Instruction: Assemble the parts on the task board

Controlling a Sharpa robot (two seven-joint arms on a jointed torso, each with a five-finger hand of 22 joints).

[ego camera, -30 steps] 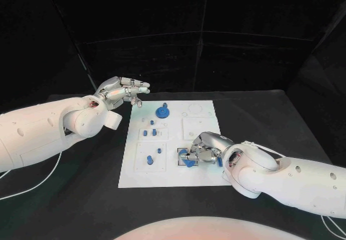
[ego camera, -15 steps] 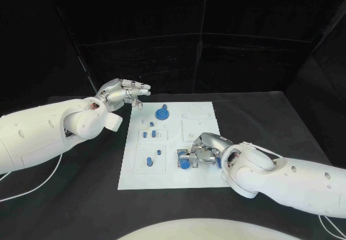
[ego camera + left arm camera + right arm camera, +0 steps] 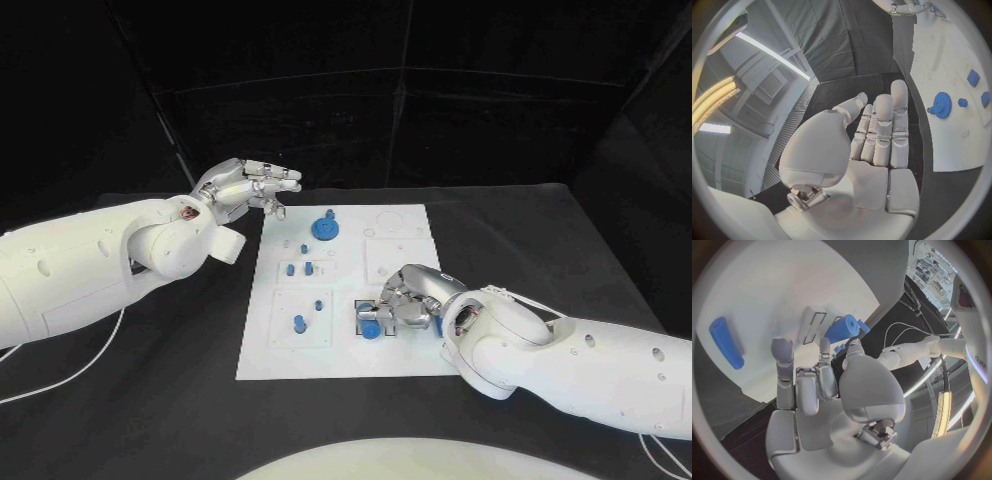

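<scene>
Blue parts are spread over the white board (image 3: 343, 352) in the middle of the black worktop (image 3: 173, 380). A short blue cylinder (image 3: 372, 326) is held at the fingertips of the right hand (image 3: 410, 300), over a dark-framed pocket at the board's near part; in the right wrist view the same cylinder (image 3: 842, 329) is seen pinched between thumb and fingers, tilted. Beside that hand, a longer blue bar (image 3: 726, 342) lies flat on the board. Far from the right hand, a blue gear (image 3: 327, 226) stands near the board's far edge, close to the left hand (image 3: 245, 184). The left hand is raised just off the board's far left corner, fingers straight and close together, nothing held. Small blue pegs (image 3: 299, 268) sit in recesses between the two hands. Bare worktop is left around the board.
</scene>
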